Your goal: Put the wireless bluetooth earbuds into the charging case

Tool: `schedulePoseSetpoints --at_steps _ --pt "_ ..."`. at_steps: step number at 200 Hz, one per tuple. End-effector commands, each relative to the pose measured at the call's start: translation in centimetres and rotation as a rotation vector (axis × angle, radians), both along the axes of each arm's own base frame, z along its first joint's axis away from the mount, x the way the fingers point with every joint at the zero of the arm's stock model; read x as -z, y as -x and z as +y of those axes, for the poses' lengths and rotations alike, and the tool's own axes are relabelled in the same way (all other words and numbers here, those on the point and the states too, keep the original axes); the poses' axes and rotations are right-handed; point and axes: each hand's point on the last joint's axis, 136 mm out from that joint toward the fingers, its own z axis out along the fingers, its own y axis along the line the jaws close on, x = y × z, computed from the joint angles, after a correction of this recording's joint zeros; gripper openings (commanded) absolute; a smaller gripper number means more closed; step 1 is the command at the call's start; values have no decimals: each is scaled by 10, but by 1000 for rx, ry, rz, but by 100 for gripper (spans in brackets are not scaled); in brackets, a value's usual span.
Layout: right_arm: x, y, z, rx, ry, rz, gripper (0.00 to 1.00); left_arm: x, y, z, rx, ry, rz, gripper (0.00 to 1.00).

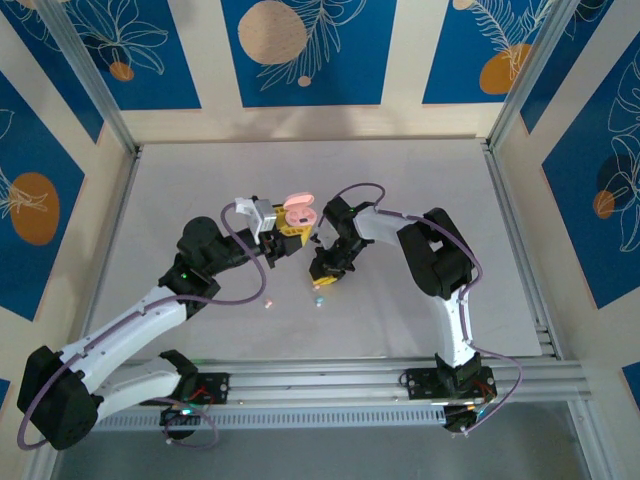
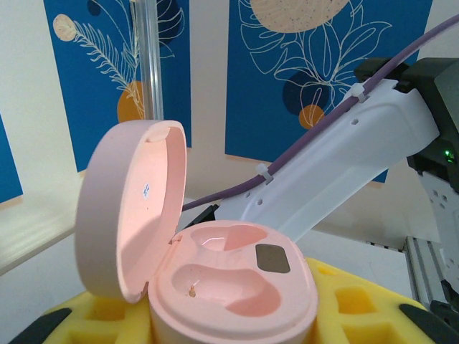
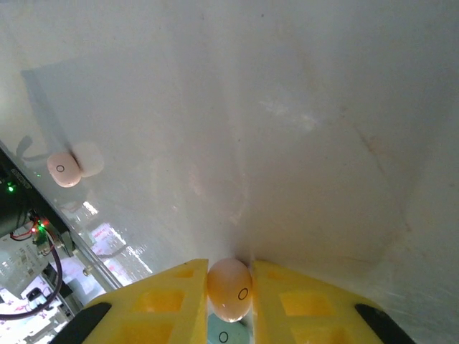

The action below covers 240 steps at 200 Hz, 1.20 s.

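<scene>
Pink case [image 2: 229, 287] open, wells empty; pink earbud [image 3: 229, 289] pinched between jaws.

Mint earbud [image 3: 224, 334] cropped below; pink case [image 2: 237, 304] likewise.

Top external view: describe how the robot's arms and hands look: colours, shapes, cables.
The left arm and right arm have white shells between bulky black joint housings. A purple cable runs along each, white zip ties fixing the right one. The left hand and right hand each end in two chunky yellow fingers with square recesses.
</scene>
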Motion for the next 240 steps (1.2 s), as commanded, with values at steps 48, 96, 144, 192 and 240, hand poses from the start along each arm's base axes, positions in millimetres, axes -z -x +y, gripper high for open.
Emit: schedulePoseSetpoints --at_steps 48,96,144,192,240 --pt "-25 -17 -51 139 178 -133 21 -10 2 3 -7 12 -37 31" --pt "-14 -19 -107 159 441 -168 21 -8 2 2 -8 13 -37 31" --pt "-4 -19 -106 126 511 -158 22 -10 2 5 -21 8 -46 31" --pt "3 -15 -92 101 502 -146 22 -9 3 5 -21 4 -44 31" --pt "4 -12 -88 100 466 -116 25 -9 2 4 -20 4 -41 31"
